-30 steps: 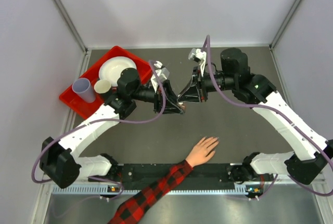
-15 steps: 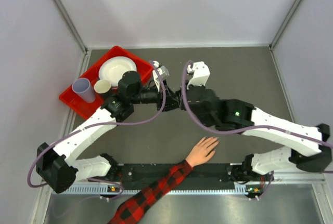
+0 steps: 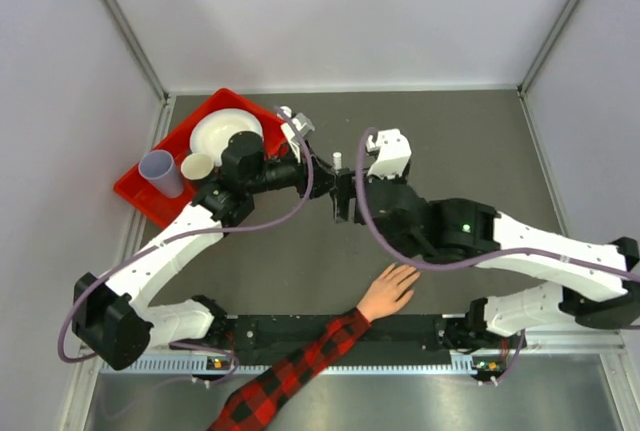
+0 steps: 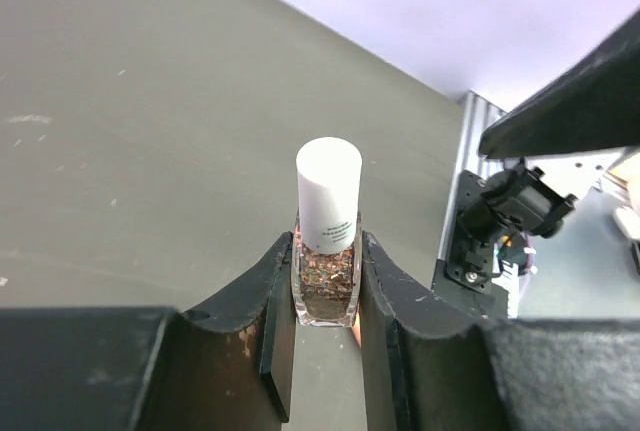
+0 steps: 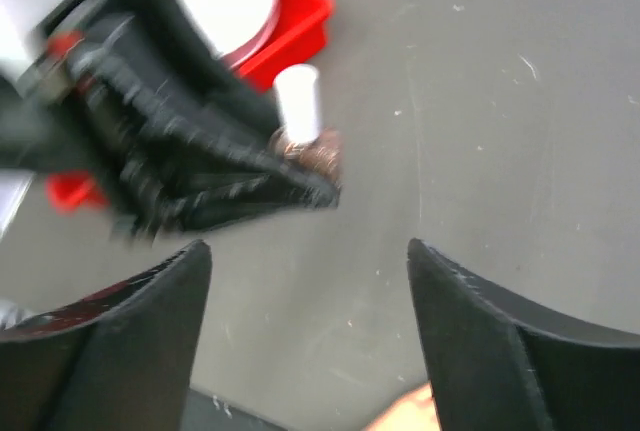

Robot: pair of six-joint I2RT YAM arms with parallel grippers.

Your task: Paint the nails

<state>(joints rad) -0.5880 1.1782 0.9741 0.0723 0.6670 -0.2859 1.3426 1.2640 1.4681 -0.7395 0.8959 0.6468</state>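
Note:
A small glass nail polish bottle (image 4: 326, 286) with brown glitter polish and a white cap (image 4: 328, 191) stands upright between my left fingers. My left gripper (image 4: 326, 251) is shut on the bottle's glass body. In the top view the left gripper (image 3: 322, 166) is over the table's middle, with the cap (image 3: 337, 160) just beyond it. My right gripper (image 3: 343, 198) hangs just on the near side of the bottle (image 5: 303, 116), apart from it, and it (image 5: 310, 249) is open and empty. A peach hand (image 3: 390, 289) with spread fingers lies at the near edge; its nails (image 3: 411, 271) are too small to make out.
A red tray (image 3: 135, 191) at the back left holds a white plate (image 3: 225, 134), a lavender cup (image 3: 160, 171) and a beige cup (image 3: 197, 166). A red-and-black plaid sleeve (image 3: 300, 371) crosses the arms' base rail. Grey walls close in the table.
My right gripper has come off the left gripper's tip, opened wide and turned nearly in place. The left gripper has kept the bottle and moved slightly back.

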